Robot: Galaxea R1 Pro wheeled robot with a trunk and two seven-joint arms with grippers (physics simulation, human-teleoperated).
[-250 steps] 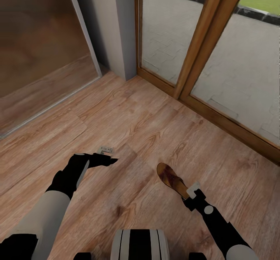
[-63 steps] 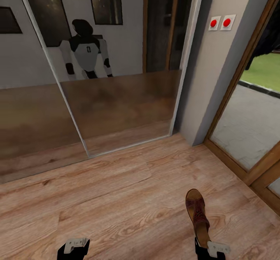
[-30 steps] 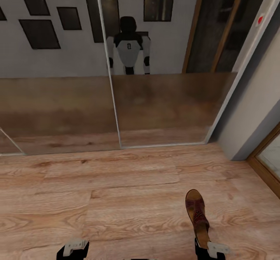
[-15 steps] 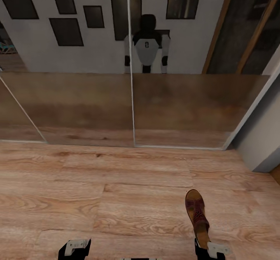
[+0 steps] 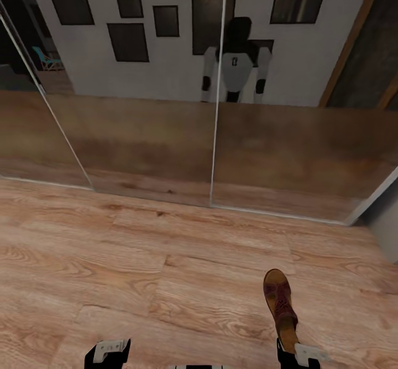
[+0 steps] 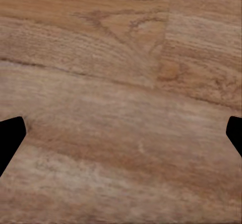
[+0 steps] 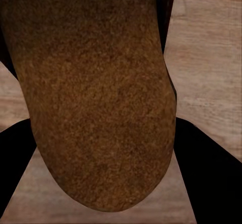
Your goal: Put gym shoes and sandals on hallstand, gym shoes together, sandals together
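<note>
One dark brown sandal (image 5: 279,305) with a woven upper hangs just above the corridor floor (image 5: 138,280), toe pointing away from me. My right gripper (image 5: 298,355) is shut on its heel end. In the right wrist view the tan insole of the sandal (image 7: 96,98) lies between the black fingers (image 7: 206,173). My left gripper (image 5: 108,352) is open and holds nothing. Its dark fingertips (image 6: 10,133) sit far apart over bare wood planks. The gym shoes and the hallstand are out of view.
Tall mirrored sliding doors (image 5: 138,137) stand straight ahead and reflect the floor, a picture wall and my own white body (image 5: 235,70). A grey wall corner (image 5: 387,231) stands at the right. Open wood floor lies between me and the mirrors.
The whole view has swung left: the mirror panels and my reflection shifted right, and the glass door and red switches left the frame. The sandal stays in my right gripper.
</note>
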